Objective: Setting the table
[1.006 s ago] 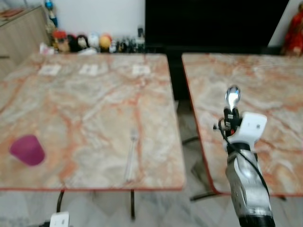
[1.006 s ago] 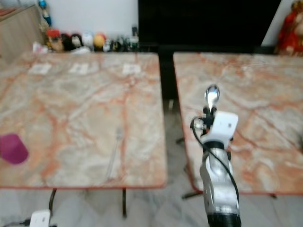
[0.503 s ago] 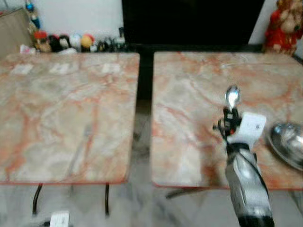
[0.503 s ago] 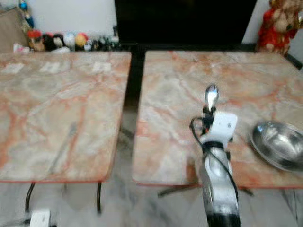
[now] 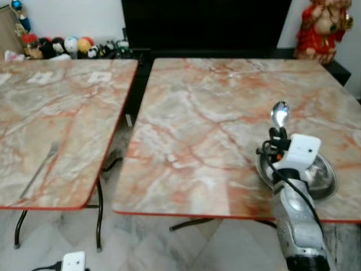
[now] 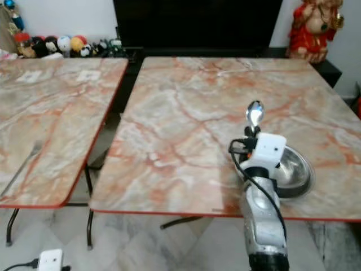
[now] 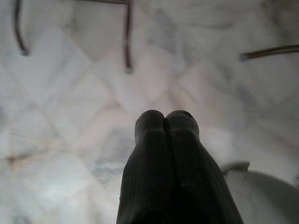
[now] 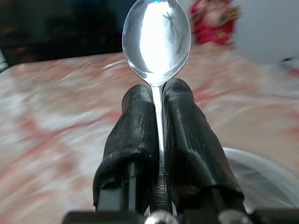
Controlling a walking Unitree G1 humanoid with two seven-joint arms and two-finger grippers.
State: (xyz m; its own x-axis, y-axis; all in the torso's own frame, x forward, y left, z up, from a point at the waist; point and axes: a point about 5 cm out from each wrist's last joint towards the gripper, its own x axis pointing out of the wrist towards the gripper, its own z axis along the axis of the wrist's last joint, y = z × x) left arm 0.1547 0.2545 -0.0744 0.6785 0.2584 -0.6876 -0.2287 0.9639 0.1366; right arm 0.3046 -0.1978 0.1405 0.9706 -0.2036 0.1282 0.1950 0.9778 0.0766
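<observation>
My right gripper [image 5: 277, 134] is shut on a silver spoon [image 5: 279, 114], held about level with its bowl pointing forward. It hovers over the near right part of the right marble table [image 5: 203, 118]. A steel bowl [image 5: 321, 175] sits on that table just behind and below the gripper. In the right wrist view the spoon [image 8: 157, 39] is clamped between the two black fingers [image 8: 135, 140], with the bowl's rim [image 8: 261, 170] beside them. A fork [image 5: 38, 169] lies on the left table [image 5: 51, 107]. My left gripper [image 7: 164, 122] hangs low over the floor, fingers pressed together with nothing between them.
A gap of tiled floor [image 5: 113, 169] separates the two tables. Small figurines [image 5: 56, 46] line the back of the left table, and a red statue [image 5: 318, 28] stands at the far right. A dark cabinet [image 5: 203, 25] lies behind. The white camera housing on my left wrist shows against the floor.
The camera has swung to the right: the left table slid out leftwards and the right table with the steel bowl came to the centre. The spoon stays gripped about level, pointing forward.
</observation>
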